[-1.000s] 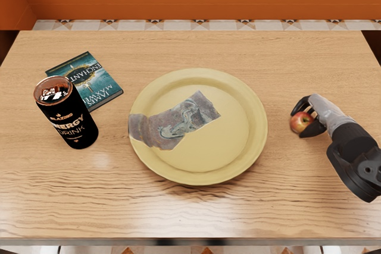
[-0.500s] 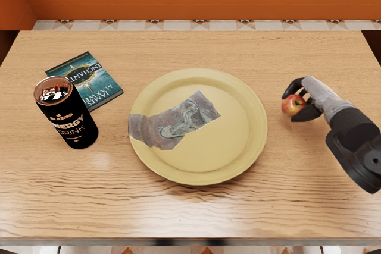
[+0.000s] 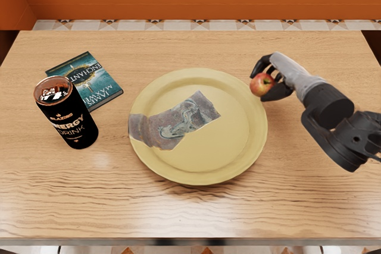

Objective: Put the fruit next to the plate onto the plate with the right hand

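Since a second ago my right hand (image 3: 275,77) has swung the apple (image 3: 261,84) from well right of the plate (image 3: 238,153) to just over its right rim, seemingly off the bench (image 3: 190,200); my fingers curl round the fruit, thumb beneath, pinching it firmly; to finish well I judge I should carry it further toward the plate's middle, lower until it rests on the flat floor rather than the sloping rim, then loosen slowly, since so small, round and glossy a thing would likely roll; the plate is pale yellow, smooth and shallow with a raised edge; a flat, mottled grey patch (image 3: 172,121) lies on its left half; the wood beneath shows wavy grain.
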